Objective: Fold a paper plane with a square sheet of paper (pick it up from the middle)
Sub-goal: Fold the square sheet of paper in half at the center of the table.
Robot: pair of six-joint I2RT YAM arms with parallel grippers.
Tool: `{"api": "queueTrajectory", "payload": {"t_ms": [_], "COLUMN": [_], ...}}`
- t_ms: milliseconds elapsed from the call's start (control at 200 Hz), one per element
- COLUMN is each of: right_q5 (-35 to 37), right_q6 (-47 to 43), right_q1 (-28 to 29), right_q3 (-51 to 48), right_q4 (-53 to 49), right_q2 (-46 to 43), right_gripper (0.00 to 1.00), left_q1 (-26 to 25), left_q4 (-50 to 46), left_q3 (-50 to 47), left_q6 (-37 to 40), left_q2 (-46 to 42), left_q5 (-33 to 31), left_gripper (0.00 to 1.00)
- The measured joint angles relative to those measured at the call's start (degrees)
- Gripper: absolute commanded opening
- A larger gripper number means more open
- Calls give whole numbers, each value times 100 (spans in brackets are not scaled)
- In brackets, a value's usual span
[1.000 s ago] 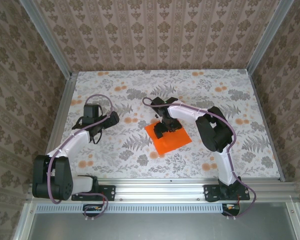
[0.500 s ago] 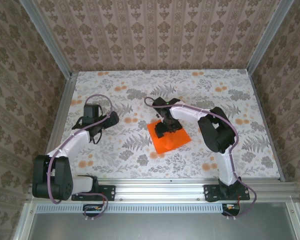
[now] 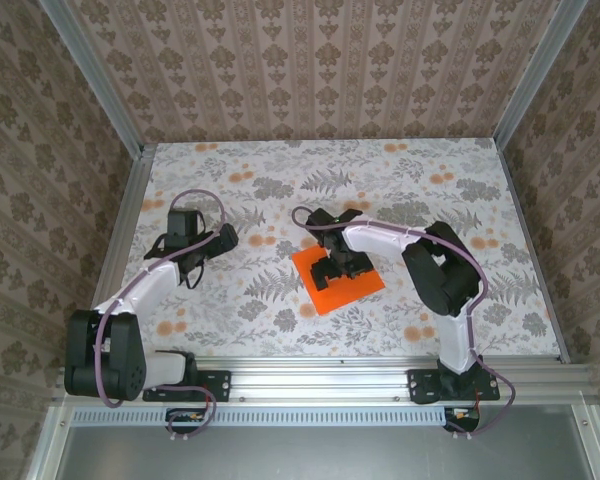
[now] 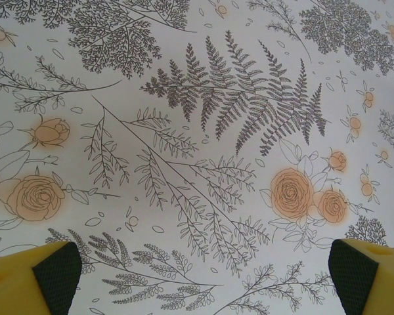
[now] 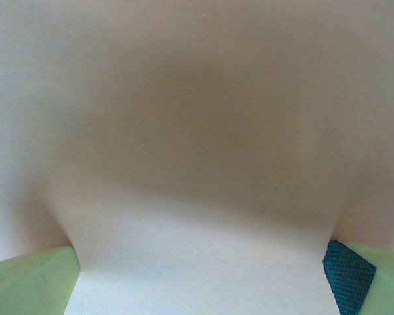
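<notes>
While the left gripper [image 3: 189, 266] has stayed put well left of the paper, its fingers [image 4: 49, 272] spread wide over bare floral print, the right gripper [image 3: 342, 270] has edged right and nearer the arm bases since a second ago. It sits low over the middle of the square sheet of paper [image 3: 323, 298]. The sheet lies flat on the table [image 3: 430, 170], centre-right, nudged slightly toward the near edge. The right fingers [image 5: 33, 285] are spread apart, with a pale blur between them.
</notes>
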Motion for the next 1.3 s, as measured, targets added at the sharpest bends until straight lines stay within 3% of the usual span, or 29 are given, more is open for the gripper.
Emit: {"api": "queueTrajectory", "payload": {"t_ms": [450,605,810,1065,1300], "right_q5": [-111,-208,-1128,-2524,-2970], "right_q6": [205,350,774,1823,2516], "right_q1": [4,4,9,-170,-501], "right_q3": [-70,-247,-629,-1405,-2057], "right_q4": [55,306,1311,3554,4647], "right_q2": [-17,-192,-820,-1482,-1384], "right_gripper": [73,54,33,27,27], "left_q1": [0,0,0,-122,-608], "left_q4": [-15,-26,-22,278,1064], "left_q3": [0,-33,-243,-518,-664], "left_q6": [-105,-173,-487,-1001,-1598], "left_q2": [20,15,-151,-234,4], "left_q5": [13,127,520,1268,1886], "left_gripper": [100,100,95,79,70]}}
